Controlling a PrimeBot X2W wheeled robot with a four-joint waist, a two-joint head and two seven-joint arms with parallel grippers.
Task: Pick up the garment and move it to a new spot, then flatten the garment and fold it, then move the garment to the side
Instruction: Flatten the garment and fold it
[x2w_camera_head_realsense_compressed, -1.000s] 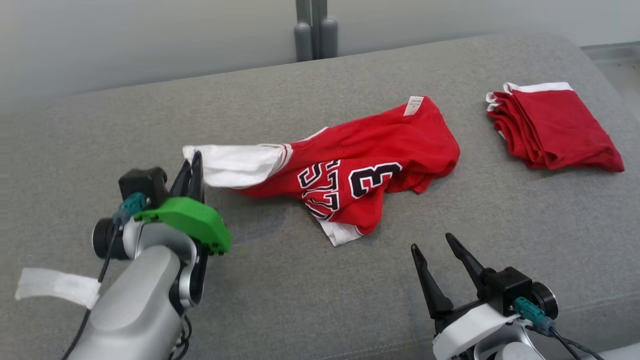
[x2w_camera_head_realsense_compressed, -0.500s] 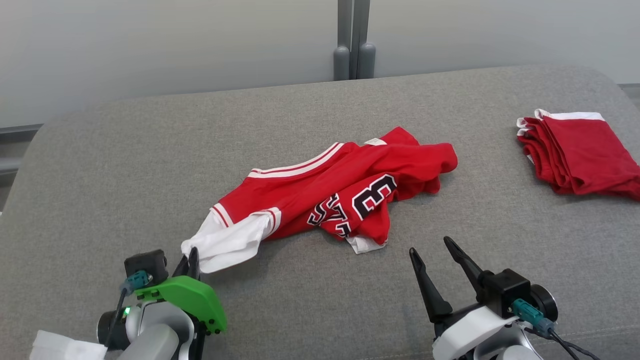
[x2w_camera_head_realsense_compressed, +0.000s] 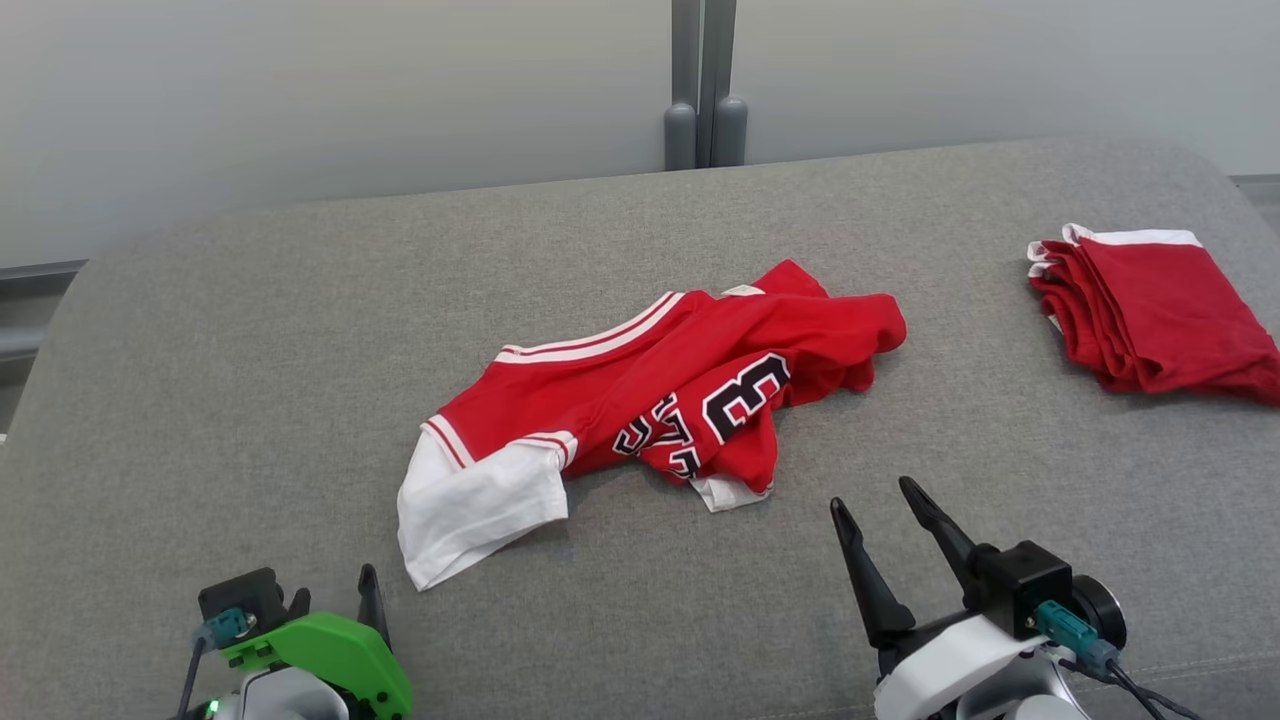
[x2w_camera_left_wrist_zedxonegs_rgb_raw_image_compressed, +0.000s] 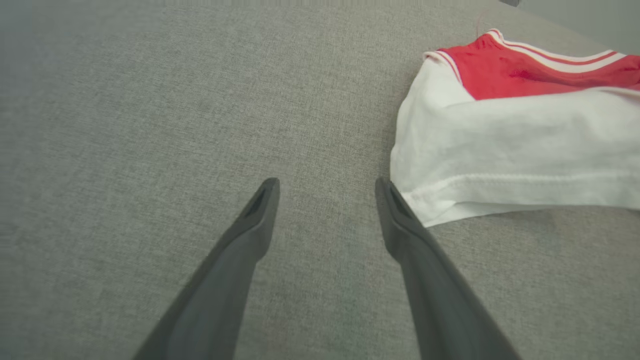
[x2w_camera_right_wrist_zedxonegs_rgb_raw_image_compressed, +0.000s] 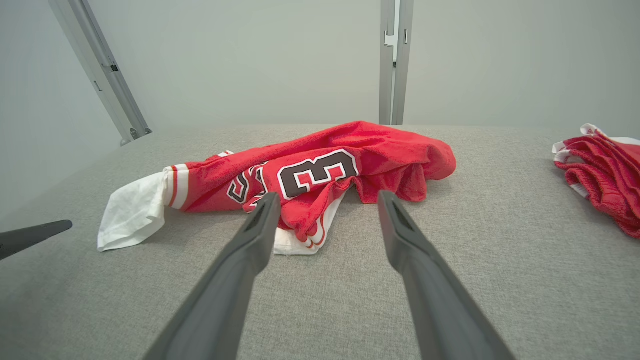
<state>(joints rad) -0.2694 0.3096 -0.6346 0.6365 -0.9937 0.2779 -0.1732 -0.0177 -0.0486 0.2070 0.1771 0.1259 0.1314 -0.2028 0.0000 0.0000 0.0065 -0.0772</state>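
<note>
Your left fingers (x2w_camera_left_wrist_zedxonegs_rgb_raw_image_compressed: 247, 235) stand wide apart with nothing between them, tips low over the grey cushion (x2w_camera_left_wrist_zedxonegs_rgb_raw_image_compressed: 125, 125). One tip sits just beside the white sleeve (x2w_camera_left_wrist_zedxonegs_rgb_raw_image_compressed: 500, 150) of the red jersey (x2w_camera_left_wrist_zedxonegs_rgb_raw_image_compressed: 525, 75); whether it touches, I cannot tell. Your right fingers (x2w_camera_right_wrist_zedxonegs_rgb_raw_image_compressed: 250, 240) are spread wide too and empty, pointing at the crumpled, numbered part of the jersey from nearby. The jersey lies bunched in the middle of the cushion, its white sleeve toward your left side. A folded red stack (x2w_camera_head_realsense_compressed: 1150, 300) lies well apart, far right.
</note>
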